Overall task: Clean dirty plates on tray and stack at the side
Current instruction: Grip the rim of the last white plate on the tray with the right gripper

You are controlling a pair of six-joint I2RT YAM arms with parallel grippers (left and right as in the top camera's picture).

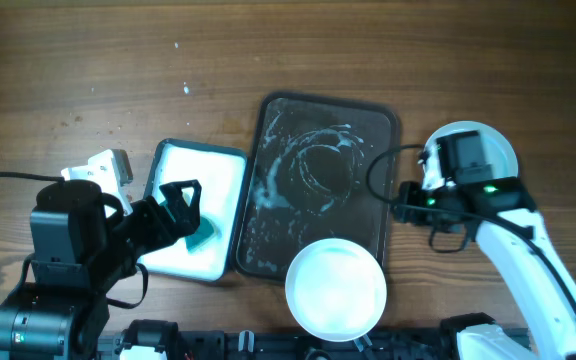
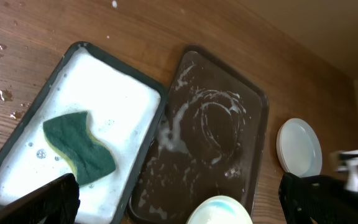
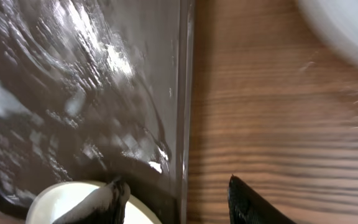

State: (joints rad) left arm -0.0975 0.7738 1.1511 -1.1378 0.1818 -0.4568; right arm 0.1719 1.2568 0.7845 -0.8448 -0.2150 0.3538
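The tray (image 1: 368, 140) lies mid-table, with one plate (image 1: 335, 290) at its 6 o'clock end. Seen from overhead, the plate lies at 8 o'clock from the right gripper (image 3: 176, 196), whose fingers are parted and empty. The left gripper (image 1: 181, 208), spread wide, is farther off.

The far half of the tray (image 1: 368, 150) is free; one plate (image 1: 335, 289) fills its near right corner.
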